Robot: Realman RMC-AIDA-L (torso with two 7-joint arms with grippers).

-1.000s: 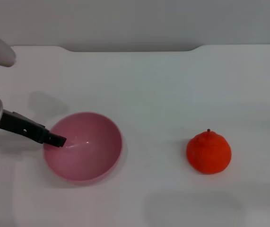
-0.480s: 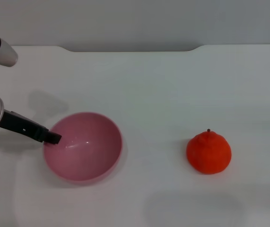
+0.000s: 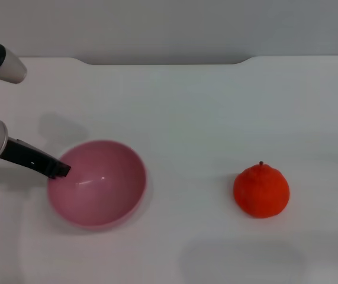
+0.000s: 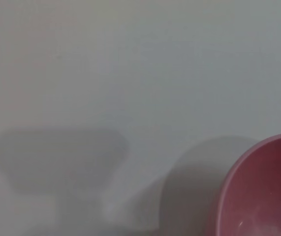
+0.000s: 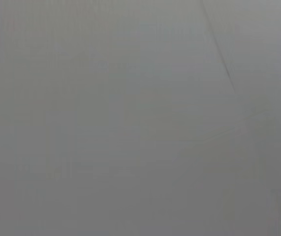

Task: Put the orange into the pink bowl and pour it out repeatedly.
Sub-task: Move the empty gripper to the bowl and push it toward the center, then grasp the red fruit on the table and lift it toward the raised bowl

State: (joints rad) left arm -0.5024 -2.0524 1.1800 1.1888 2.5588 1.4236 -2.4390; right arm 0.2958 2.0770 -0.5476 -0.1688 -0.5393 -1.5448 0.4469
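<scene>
White table (image 3: 216, 106), pink bowl (image 3: 96, 190), orange (image 3: 261, 190): my left gripper (image 3: 61, 170) has its dark fingertip at the bowl's near-left rim, though I cannot tell how wide it stands; the right gripper is out of sight. The orange sits well apart from that claw, to the right of the bowl. I judge the rim grip needs to be firm before tilting.

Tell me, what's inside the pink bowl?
Nothing is inside the pink bowl. Only the left gripper touches its rim. The orange sits apart on the table. Under the bowl is hidden.
</scene>
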